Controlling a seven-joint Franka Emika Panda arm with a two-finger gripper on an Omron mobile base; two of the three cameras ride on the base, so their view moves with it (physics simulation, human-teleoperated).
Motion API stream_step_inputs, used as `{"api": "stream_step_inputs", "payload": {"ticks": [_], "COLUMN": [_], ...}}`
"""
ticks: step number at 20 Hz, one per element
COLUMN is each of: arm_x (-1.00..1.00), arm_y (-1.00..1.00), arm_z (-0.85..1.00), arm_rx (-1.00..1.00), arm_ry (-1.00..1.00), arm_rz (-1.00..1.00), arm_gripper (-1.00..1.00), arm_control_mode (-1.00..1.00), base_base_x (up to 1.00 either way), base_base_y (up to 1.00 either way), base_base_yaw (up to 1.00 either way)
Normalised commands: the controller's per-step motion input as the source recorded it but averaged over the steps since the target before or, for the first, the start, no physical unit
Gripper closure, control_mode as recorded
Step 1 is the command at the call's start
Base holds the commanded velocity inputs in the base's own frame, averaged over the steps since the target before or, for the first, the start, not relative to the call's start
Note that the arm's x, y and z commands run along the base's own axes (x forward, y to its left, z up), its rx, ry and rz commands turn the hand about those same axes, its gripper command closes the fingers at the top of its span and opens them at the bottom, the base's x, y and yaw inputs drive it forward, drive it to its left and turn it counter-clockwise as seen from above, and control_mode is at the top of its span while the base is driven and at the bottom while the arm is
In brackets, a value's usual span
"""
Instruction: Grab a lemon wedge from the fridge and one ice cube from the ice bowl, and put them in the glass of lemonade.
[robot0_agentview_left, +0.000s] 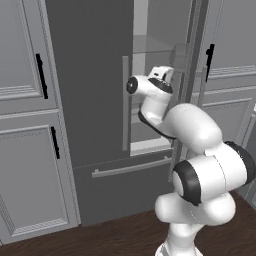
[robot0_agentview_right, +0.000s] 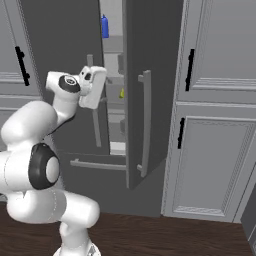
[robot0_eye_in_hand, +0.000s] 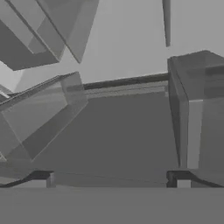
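- Gripper (robot0_eye_in_hand: 112, 178) has its two dark tips spread wide with nothing between them; it points into the open fridge (robot0_agentview_left: 90, 100), at the gap between the two doors, so I judge it is placed to reach inside.
- Ahead of the gripper and a little lower, the lemon wedge (robot0_agentview_right: 121, 93) lies on a clear shelf as a tiny yellow spot; the gripper is near it but clearly apart from it, so nothing is taken yet.
- High above the gripper, a blue bottle (robot0_agentview_right: 105, 26) stands on an upper shelf; it is not wanted.
- Beside the gripper, the right fridge door (robot0_agentview_right: 142, 100) is swung outward; this gives the arm room to enter.
- Just in front of the tips, clear bins (robot0_eye_in_hand: 41, 113) and shelf edges stand close; they may catch the fingers.
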Motion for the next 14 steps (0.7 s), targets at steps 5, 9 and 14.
{"api": "stream_step_inputs", "payload": {"ticks": [5, 9, 14], "arm_x": [-0.13, -0.27, 0.19], "arm_y": [-0.22, -0.41, 0.05], "arm_z": [-0.02, 0.00, 0.00], "arm_rx": [-0.14, 0.00, -0.08], "arm_ry": [0.01, -0.02, 0.00], "arm_rz": [-0.11, -0.20, -0.11], "arm_gripper": [-1.00, -1.00, -1.00], "arm_control_mode": [-1.00, -1.00, -1.00], "base_base_x": [0.00, 0.00, 0.00], "base_base_y": [0.00, 0.00, 0.00], "base_base_yaw": [0.00, 0.00, 0.00]}}
